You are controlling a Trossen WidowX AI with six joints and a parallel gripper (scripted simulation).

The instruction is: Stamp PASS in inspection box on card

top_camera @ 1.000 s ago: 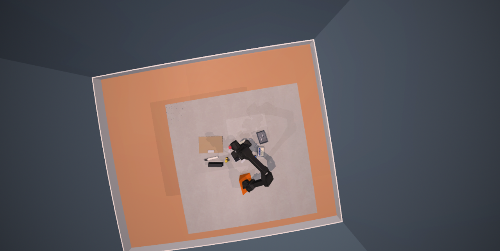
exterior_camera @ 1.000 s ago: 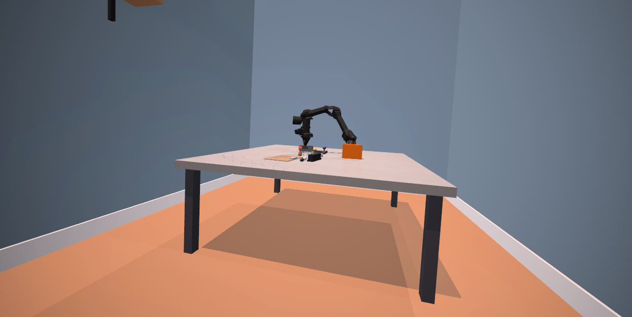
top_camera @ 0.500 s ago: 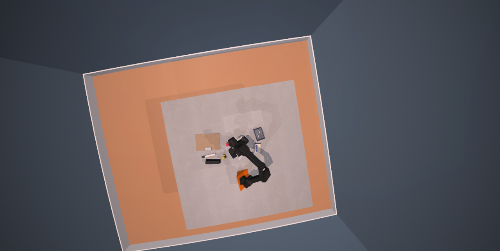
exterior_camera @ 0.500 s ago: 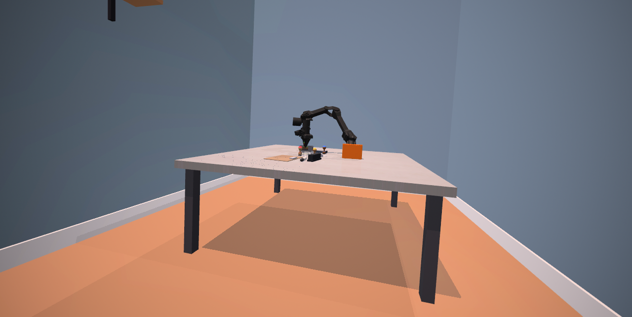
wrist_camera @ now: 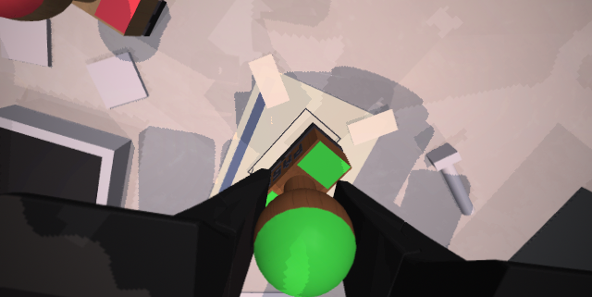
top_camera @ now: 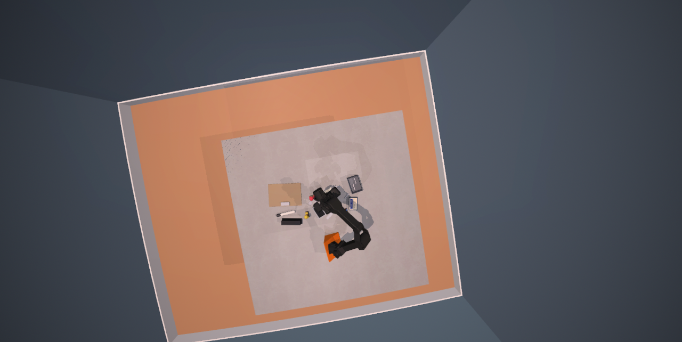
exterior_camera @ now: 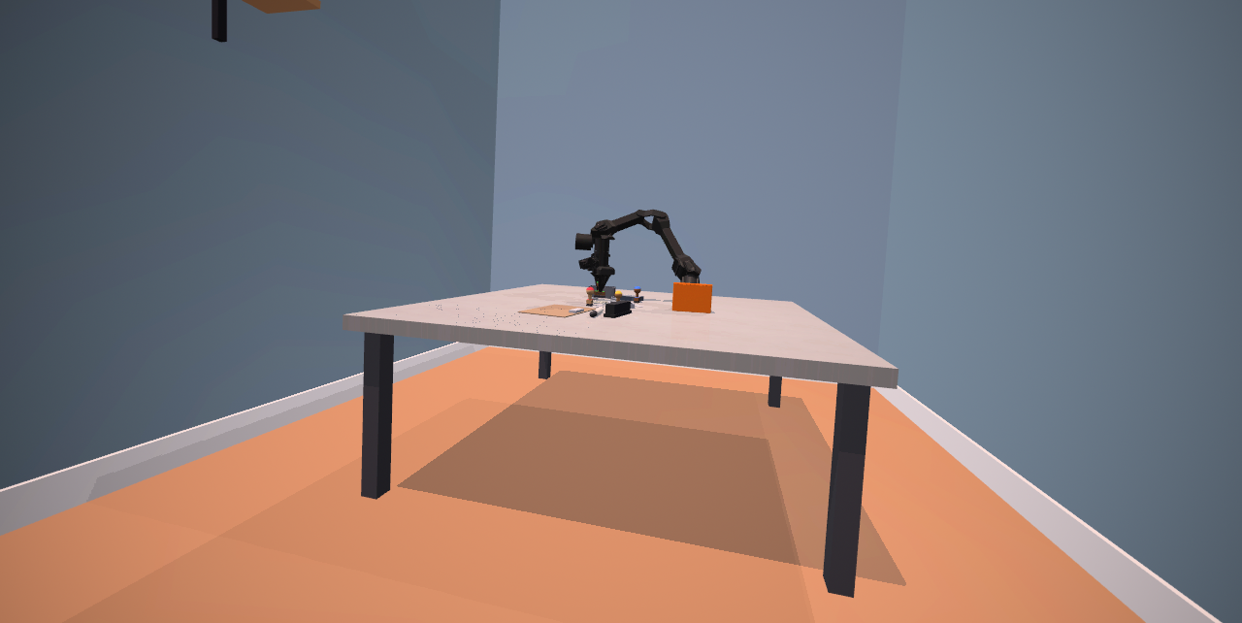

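Below my gripper [wrist_camera: 301, 186], clamped on the green stamp [wrist_camera: 305, 223], its base overlaps the box [wrist_camera: 324, 123] edge on the card [wrist_camera: 301, 103], so I risk printing across the line.

stamp [wrist_camera: 309, 181] in pincer [wrist_camera: 301, 191] above card [wrist_camera: 296, 121], bolt [wrist_camera: 450, 174] right

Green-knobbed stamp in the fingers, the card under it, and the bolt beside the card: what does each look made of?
Green-knobbed stamp: apparently wood, brown grained neck and block, with a matte green painted knob and panel. Card: likely paper or thin card stock, flat, cream, matte, with a printed outline box and blue stripe. Bolt: probably metal, plain grey with a dull finish, though plastic cannot be ruled out.
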